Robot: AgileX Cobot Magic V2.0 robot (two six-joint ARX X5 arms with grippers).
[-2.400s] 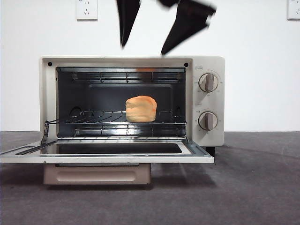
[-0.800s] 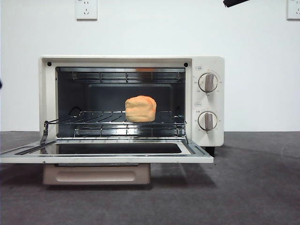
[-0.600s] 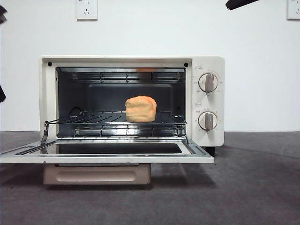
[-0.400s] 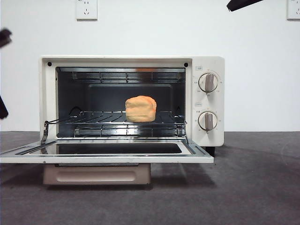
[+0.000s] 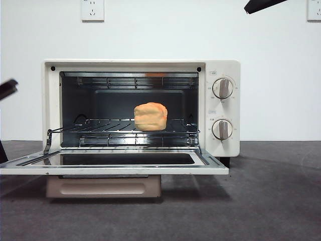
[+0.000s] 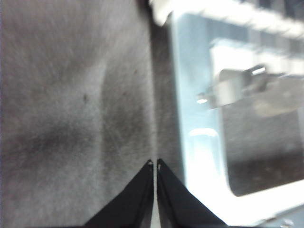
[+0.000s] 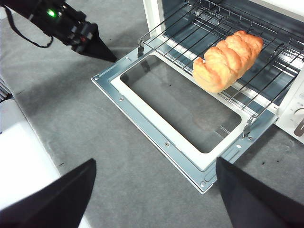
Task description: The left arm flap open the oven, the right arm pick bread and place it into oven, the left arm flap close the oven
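Bread [image 5: 150, 116] sits on the wire rack [image 5: 125, 131] inside the oven [image 5: 223, 108], door [image 5: 115, 168] flapped down flat. My left gripper [image 6: 155, 164]: jaws pinched together, holding nothing, just beside the door's corner above the table [image 6: 71, 118]. My right gripper [image 7: 152, 164]: spread wide, empty, high above the door.

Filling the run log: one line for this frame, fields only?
oven: door down | bread: on rack inside | left gripper: shut, beside door's edge | right gripper: open, pulled back above | close: not done

White wall [image 5: 160, 30] w/ two sockets [image 5: 93, 10]; grey tabletop [image 5: 271, 201].
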